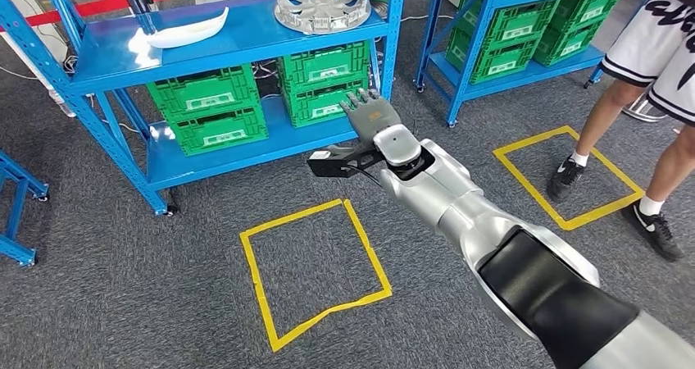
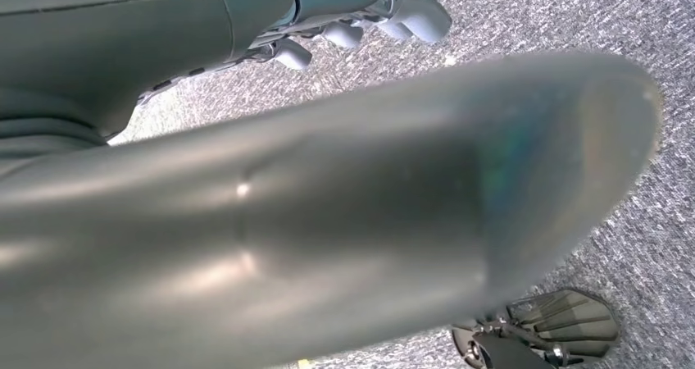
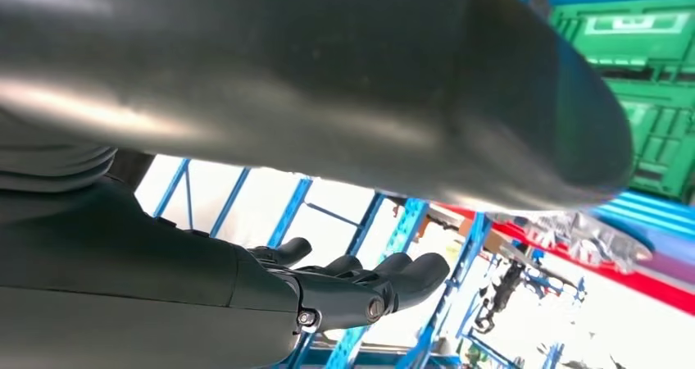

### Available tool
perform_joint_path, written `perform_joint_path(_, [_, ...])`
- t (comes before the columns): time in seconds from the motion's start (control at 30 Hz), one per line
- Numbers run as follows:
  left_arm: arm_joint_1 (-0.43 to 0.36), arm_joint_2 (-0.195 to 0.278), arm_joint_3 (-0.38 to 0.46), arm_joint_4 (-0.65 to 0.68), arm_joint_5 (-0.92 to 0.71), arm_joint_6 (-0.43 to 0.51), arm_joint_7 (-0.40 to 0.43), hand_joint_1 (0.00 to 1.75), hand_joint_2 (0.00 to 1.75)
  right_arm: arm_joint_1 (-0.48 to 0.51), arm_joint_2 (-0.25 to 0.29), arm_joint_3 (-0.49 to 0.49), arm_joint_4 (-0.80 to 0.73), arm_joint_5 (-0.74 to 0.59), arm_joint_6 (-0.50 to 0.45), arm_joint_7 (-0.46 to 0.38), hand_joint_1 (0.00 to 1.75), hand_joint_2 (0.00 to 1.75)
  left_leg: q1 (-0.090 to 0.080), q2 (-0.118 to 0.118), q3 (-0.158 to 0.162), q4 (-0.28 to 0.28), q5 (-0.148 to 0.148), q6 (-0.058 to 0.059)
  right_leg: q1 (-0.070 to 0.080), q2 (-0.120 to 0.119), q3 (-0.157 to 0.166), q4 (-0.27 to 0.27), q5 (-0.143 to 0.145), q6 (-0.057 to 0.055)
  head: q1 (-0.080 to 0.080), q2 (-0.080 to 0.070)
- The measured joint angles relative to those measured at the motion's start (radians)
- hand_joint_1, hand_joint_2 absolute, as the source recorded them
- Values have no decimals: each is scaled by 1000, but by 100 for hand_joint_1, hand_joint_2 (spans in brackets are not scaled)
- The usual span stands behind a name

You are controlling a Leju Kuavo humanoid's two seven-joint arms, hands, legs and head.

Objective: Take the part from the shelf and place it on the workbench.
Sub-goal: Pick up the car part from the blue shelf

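On the top board of the blue shelf (image 1: 246,41) lie a white curved part (image 1: 187,29) and a silver wheel cover (image 1: 321,6). My right hand (image 1: 370,111) is stretched out in front of the shelf's lower level, below and in front of the wheel cover, with its fingers spread and nothing in it. The right wrist view shows those fingers (image 3: 361,283) extended and bare, with the wheel cover (image 3: 590,238) beyond them. My left hand (image 2: 361,16) hangs over grey carpet, thumb apart from the fingers, holding nothing.
Green crates (image 1: 209,107) fill the shelf's lower board, right behind my right hand. A second blue shelf (image 1: 524,25) with more green crates stands at the right. A person (image 1: 647,82) stands by a yellow floor square (image 1: 565,172); another yellow square (image 1: 315,271) lies below my arm.
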State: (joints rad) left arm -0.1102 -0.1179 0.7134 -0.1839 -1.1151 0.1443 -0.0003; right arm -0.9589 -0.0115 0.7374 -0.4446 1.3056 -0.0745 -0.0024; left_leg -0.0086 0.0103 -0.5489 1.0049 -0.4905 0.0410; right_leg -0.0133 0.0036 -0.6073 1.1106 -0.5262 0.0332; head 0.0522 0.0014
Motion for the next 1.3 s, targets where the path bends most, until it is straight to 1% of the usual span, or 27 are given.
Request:
perform_joint_path(0.07, [1,-1,0,0,0,0,0,0,0,3,-1,3,-2,-8,2,3,0,0,1,2,-1,-1,-2,2,-1,0,-67,113,-44,4,1,0])
perform_joint_path(0.1, [2,-2,0,0,0,1,-1,0,0,7,-3,5,-3,-15,4,5,0,0,2,2,0,0,-4,2,-2,0,-97,158,-54,6,1,0])
perform_joint_path(0.13, [3,-2,0,0,0,1,-2,0,0,11,-5,9,-3,-21,5,8,0,0,3,3,2,1,-7,0,-3,0,-113,169,-46,8,1,0])
perform_joint_path(0.17, [4,-2,0,1,0,2,-3,0,0,14,-7,12,-3,-27,5,11,0,0,5,3,4,3,-11,-4,-5,-1,-111,146,-22,9,1,0])
perform_joint_path(0.23, [6,-2,1,1,0,2,-5,0,0,16,-12,18,-5,-37,2,18,0,0,9,4,13,8,-24,-14,-6,-5,-64,25,51,9,1,0])
perform_joint_path(0.27, [6,-2,1,1,0,3,-7,0,0,17,-15,20,-7,-42,0,21,0,0,11,4,17,11,-30,-20,-3,-9,-43,-31,64,5,1,0])
perform_joint_path(0.33, [9,-1,1,1,0,4,-10,0,0,22,-23,23,-12,-50,-5,24,0,0,12,7,24,12,-40,-35,3,-14,-23,-77,56,-10,2,0])
perform_joint_path(0.43, [19,2,3,0,0,6,-17,0,0,37,-35,28,-27,-62,-13,35,0,0,12,8,34,29,-46,-57,4,-7,-1,-82,50,-39,4,0])
perform_joint_path(0.5, [19,4,4,0,-4,6,-20,0,0,41,-40,29,-39,-69,-21,50,0,0,14,3,-4,99,-45,-68,0,-1,24,-86,36,-52,0,0])
perform_joint_path(0.57, [18,5,4,0,-9,4,-21,0,0,54,-45,29,-51,-75,-28,66,0,0,15,0,-98,225,-58,-73,0,3,51,-88,15,-59,-3,0])
perform_joint_path(0.63, [22,4,4,0,-14,1,-21,0,0,82,-57,31,-65,-81,-34,78,0,0,15,-1,-193,310,-99,-73,0,6,84,-90,-12,-60,-3,0])
perform_joint_path(0.67, [23,4,4,1,-17,0,-22,0,0,96,-66,31,-76,-84,-36,83,0,0,15,-2,-220,308,-113,-71,0,9,103,-90,-27,-58,-3,0])
perform_joint_path(0.7, [24,4,4,1,-20,0,-22,0,0,106,-77,32,-88,-87,-36,87,0,0,14,-2,-234,276,-108,-67,0,11,124,-90,-43,-57,-3,0])
perform_joint_path(0.73, [24,4,4,1,-23,0,-22,0,0,114,-86,33,-101,-91,-35,90,0,0,12,-4,-236,220,-72,-62,0,13,144,-91,-60,-55,-3,0])
perform_joint_path(0.8, [25,6,4,1,-26,0,-22,0,0,122,-100,33,-120,-99,-30,92,0,0,6,-9,-227,95,72,-50,0,17,174,-95,-91,-49,-4,0])
perform_joint_path(0.83, [25,7,4,1,-26,0,-21,0,0,126,-104,33,-128,-104,-26,92,0,0,2,-11,-221,54,130,-46,0,21,186,-103,-105,-44,-6,0])
perform_joint_path(0.87, [24,7,4,1,-26,1,-20,0,0,130,-106,34,-136,-109,-22,92,0,0,0,-14,-215,30,161,-43,1,24,200,-112,-112,-39,-7,0])
perform_joint_path(0.93, [19,6,4,0,-24,2,-19,0,0,134,-109,35,-152,-115,-20,95,0,0,-2,-14,-192,15,147,-35,2,27,216,-112,-100,-26,-7,0])
perform_joint_path(1.0, [17,6,4,-2,-23,2,-19,0,0,139,-110,36,-163,-115,-22,102,0,0,1,-14,-155,6,122,-22,2,20,180,-28,-57,-20,-3,0])
perform_joint_path(1.03, [16,6,4,-2,-22,3,-19,0,0,144,-110,37,-166,-115,-22,105,0,0,2,-14,-133,3,109,-17,3,16,140,37,-48,-19,-2,0])
perform_joint_path(1.07, [16,7,4,-2,-22,3,-19,0,0,152,-110,39,-167,-115,-21,109,0,0,2,-16,-111,-1,91,-13,3,12,93,101,-57,-20,0,0])
perform_joint_path(1.13, [17,7,4,-2,-22,2,-16,0,0,168,-112,42,-168,-114,-15,113,0,0,0,-21,-63,-8,55,-9,5,11,3,170,-139,-21,0,0])
perform_joint_path(1.17, [19,7,4,-2,-22,2,-15,0,0,172,-113,43,-168,-114,-12,112,0,0,-1,-23,-35,-12,35,-9,6,11,-33,170,-188,-21,0,0])
perform_joint_path(1.2, [22,7,4,-2,-22,2,-13,0,0,173,-115,45,-168,-114,-8,109,0,0,-2,-26,-6,-15,15,-11,6,11,-62,149,-218,-20,0,0])
perform_joint_path(1.23, [24,7,4,-1,-22,2,-11,0,0,172,-116,45,-167,-115,-4,104,0,0,-2,-27,25,-18,-7,-12,6,10,-84,109,-212,-21,0,0])
perform_joint_path(1.27, [26,7,5,-1,-20,2,-11,0,0,171,-117,46,-167,-116,-1,97,0,0,-3,-28,49,-21,-29,-14,6,9,-100,54,-155,-22,0,0])
perform_joint_path(1.3, [28,7,7,0,-18,3,-11,0,0,171,-118,46,-162,-118,2,90,0,0,-4,-30,76,-19,-53,-16,7,4,-112,-6,-46,-23,-2,0])
